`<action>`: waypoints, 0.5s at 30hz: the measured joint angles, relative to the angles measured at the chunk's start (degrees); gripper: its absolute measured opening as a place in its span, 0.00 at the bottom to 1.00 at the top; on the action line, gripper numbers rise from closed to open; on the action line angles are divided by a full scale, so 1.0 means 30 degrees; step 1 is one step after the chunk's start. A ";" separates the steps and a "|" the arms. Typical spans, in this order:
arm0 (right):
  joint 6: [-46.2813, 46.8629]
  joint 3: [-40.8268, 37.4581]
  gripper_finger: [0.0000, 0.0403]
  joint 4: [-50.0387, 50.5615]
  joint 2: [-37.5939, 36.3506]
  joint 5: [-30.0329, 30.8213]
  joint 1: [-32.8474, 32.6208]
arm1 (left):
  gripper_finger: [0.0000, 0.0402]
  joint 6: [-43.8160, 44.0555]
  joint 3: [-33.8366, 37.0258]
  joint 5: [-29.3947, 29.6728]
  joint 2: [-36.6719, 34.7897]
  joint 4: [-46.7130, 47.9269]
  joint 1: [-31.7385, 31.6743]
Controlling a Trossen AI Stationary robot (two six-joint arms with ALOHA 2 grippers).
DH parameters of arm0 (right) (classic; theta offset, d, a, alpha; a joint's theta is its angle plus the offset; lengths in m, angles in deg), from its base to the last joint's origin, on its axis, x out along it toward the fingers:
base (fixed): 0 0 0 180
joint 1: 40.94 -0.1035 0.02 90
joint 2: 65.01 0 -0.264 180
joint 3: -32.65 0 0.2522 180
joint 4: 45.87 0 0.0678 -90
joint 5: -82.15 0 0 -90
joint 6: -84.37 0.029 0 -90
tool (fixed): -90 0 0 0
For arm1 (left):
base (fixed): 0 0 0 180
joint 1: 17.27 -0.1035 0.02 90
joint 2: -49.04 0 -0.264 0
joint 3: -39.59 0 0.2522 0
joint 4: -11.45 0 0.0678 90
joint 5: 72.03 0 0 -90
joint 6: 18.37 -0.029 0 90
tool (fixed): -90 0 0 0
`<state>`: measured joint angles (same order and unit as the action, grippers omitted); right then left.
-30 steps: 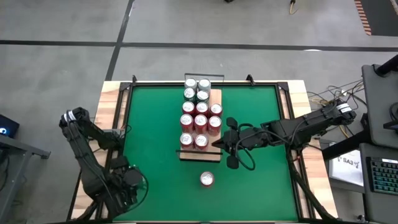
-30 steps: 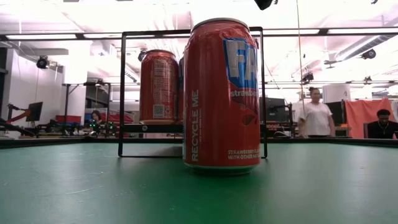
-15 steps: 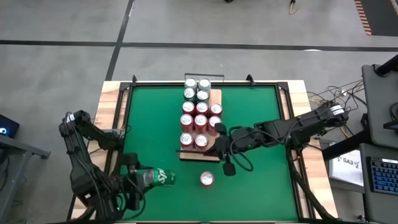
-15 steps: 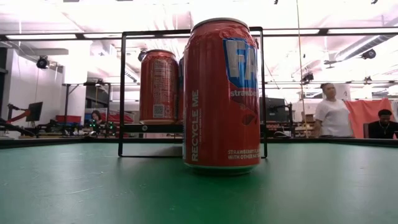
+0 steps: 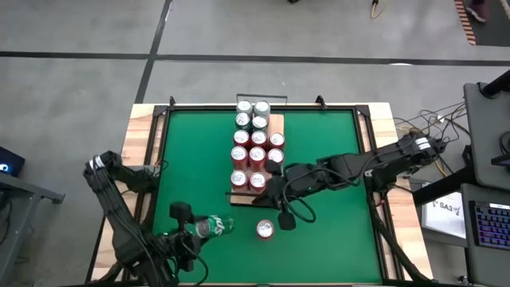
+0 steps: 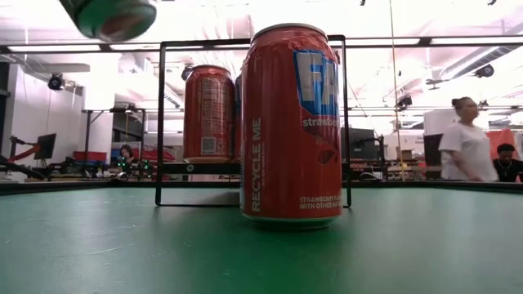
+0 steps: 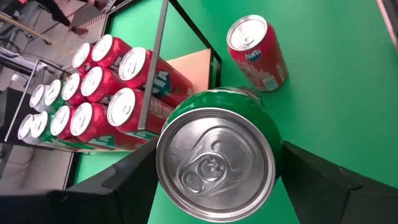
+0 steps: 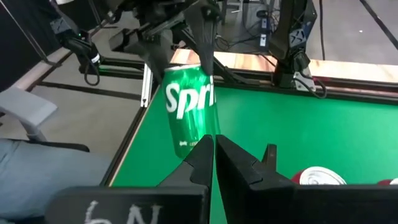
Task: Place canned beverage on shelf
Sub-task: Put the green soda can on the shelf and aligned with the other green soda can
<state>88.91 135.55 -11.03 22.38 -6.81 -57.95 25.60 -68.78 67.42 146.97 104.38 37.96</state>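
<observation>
My left gripper [image 5: 203,227] holds a green Sprite can [image 5: 215,226] in the air over the mat's near left part. The can also shows in the right wrist view [image 8: 189,109], and its base shows at the low view's upper left [image 6: 110,16]. The shelf [image 5: 256,199], a pale board with black end rails, lies mid-table and carries several red and green cans. A red Fanta can [image 5: 265,230] stands upright on the green mat just near of it. My right gripper [image 5: 269,195] hovers shut by the shelf's near end, touching nothing. My left gripper pinches the green can between its two fingers [image 7: 124,183], one on each side wall, close to the lid end [image 7: 277,140]. The fingers run along the can, whose silver lid faces back toward the wrist. The can is lifted clear and tilted, base toward the shelf and downward.
The green mat [image 5: 335,143] has free room left and right of the shelf. The red Fanta can stands large in the low view [image 6: 290,122], with the shelf's black rail [image 6: 159,122] and more red cans behind it. People stand in the room beyond the table.
My left gripper has risen from the near left corner and gone toward the shelf, rolling its wrist, bringing the green can into view, lifted and tilted. My right gripper, still shut, has risen and gone toward the table's left past the shelf's near end.
</observation>
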 joint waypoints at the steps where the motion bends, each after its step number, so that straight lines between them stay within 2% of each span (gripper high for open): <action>1: -0.0095 0.0036 0.02 0.0000 0.0083 0.0005 0.0005 | 0.68 0.0005 0.0005 -0.0019 0.0132 -0.0023 -0.0003; 5: -0.0234 0.0198 0.04 -0.0075 0.0309 0.0005 0.0004 | 0.68 0.0087 0.0000 -0.0168 0.0544 -0.0010 -0.0003; 8: -0.0220 0.0208 0.10 -0.0083 0.0309 0.0006 -0.0001 | 0.68 0.0073 0.0000 -0.0191 0.0740 -0.0019 -0.0033; 15: -0.0175 0.0235 0.38 -0.0300 0.0462 0.0006 -0.0521 | 0.68 0.0073 -0.0081 -0.0175 0.0761 -0.0062 -0.0229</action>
<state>88.38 136.25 -11.93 23.76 -6.79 -59.52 25.81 -69.02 66.90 149.25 104.19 37.27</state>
